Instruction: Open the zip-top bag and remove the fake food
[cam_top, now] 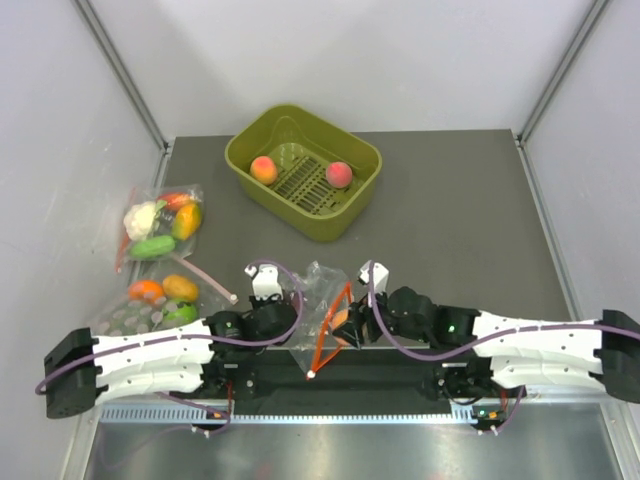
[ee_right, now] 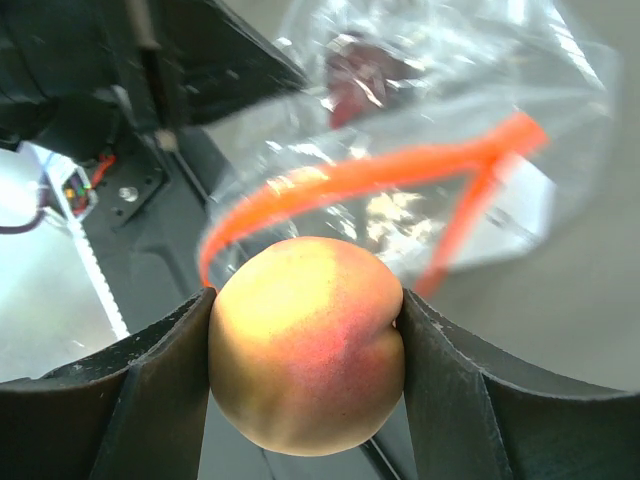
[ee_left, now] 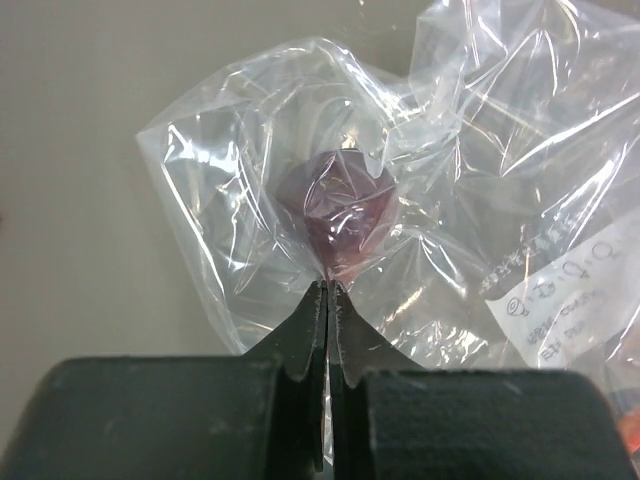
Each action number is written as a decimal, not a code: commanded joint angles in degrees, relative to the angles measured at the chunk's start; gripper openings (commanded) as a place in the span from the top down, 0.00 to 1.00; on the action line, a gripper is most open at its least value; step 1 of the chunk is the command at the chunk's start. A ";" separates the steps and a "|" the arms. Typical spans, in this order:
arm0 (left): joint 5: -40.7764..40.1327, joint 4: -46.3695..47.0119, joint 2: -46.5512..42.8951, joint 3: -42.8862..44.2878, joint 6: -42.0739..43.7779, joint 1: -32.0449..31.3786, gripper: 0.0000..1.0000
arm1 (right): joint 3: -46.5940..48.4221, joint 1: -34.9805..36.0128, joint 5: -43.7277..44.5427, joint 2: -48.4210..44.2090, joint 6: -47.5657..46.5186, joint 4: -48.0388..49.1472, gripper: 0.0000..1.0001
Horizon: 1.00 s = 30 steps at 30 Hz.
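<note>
Plastic of the zip-top bag [cam_top: 322, 300], between the two wrists at the near edge, is pinched in the left fingers [ee_left: 305, 335], which are pressed tight together. Right fingers [ee_right: 150, 400] stand partly spread, clamping one peach [ee_right: 305, 360] just at the bag's orange-red strip [ee_right: 380, 175] — the left arm [ee_right: 100, 70] looms dark close behind. Two more peaches [cam_top: 264, 169] lie in the green basket [cam_top: 355, 225] farther back; two bags of vegetables [cam_top: 160, 228] crowd the left edge of the worktop [cam_top: 460, 230].

Zip-top bag [cam_top: 318, 288], clear, crinkled, orange zip strip [ee_right: 380, 172] parted, near centre; left peach [cam_top: 264, 169] and right peach [cam_top: 339, 174] in far green basket [cam_top: 325, 228]; third peach [ee_right: 300, 365] at bag mouth, clamped in right gripper [ee_right: 307, 297].
</note>
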 commanded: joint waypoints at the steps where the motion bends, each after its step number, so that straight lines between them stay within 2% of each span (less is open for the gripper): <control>1: -2.57 -2.34 -2.39 0.26 0.82 0.55 1.00 | -0.36 0.69 5.28 -5.41 0.82 -9.35 0.92; 5: -2.49 -2.87 -3.72 0.17 1.35 0.64 1.00 | 1.66 0.52 9.85 -13.84 -0.05 -15.09 0.93; 8: -1.61 -2.61 -3.54 0.17 1.61 0.64 1.00 | 4.99 -1.58 12.06 -16.40 -3.56 -16.33 0.94; 11: -0.82 -1.82 -3.28 0.09 2.05 0.64 1.00 | 10.18 -9.48 7.33 -14.05 -8.31 -15.11 0.96; 12: -0.81 -1.82 -3.11 0.17 2.14 0.64 1.00 | 12.71 -15.25 4.79 -12.99 -9.36 -13.79 0.96; 13: -0.73 -1.73 -3.02 0.26 2.14 0.64 1.00 | 14.04 -18.09 -1.24 -11.68 -10.85 -12.39 0.96; 15: -0.81 -1.99 -3.10 0.43 2.40 0.64 1.00 | 19.47 -24.84 -5.24 -6.06 -12.18 -8.95 0.97; 18: -1.52 -2.95 -3.72 0.70 2.58 0.64 1.00 | 29.04 -30.40 -14.19 4.39 -14.38 -6.59 0.98; 24: -1.43 -2.96 -5.12 1.05 3.72 0.99 1.00 | 48.99 -34.81 -20.19 25.22 -16.58 -4.46 0.98; 27: -2.39 -3.05 -5.04 1.66 4.86 1.34 1.00 | 58.40 -35.52 -20.55 34.54 -17.54 -7.17 0.96; 29: -2.66 -3.22 -4.86 2.28 5.74 2.22 1.00 | 62.12 -35.61 -20.72 40.33 -17.81 -9.20 0.91; 30: -2.75 -3.31 -4.86 2.46 6.00 2.66 0.99 | 64.92 -35.61 -20.72 42.02 -17.98 -9.64 0.72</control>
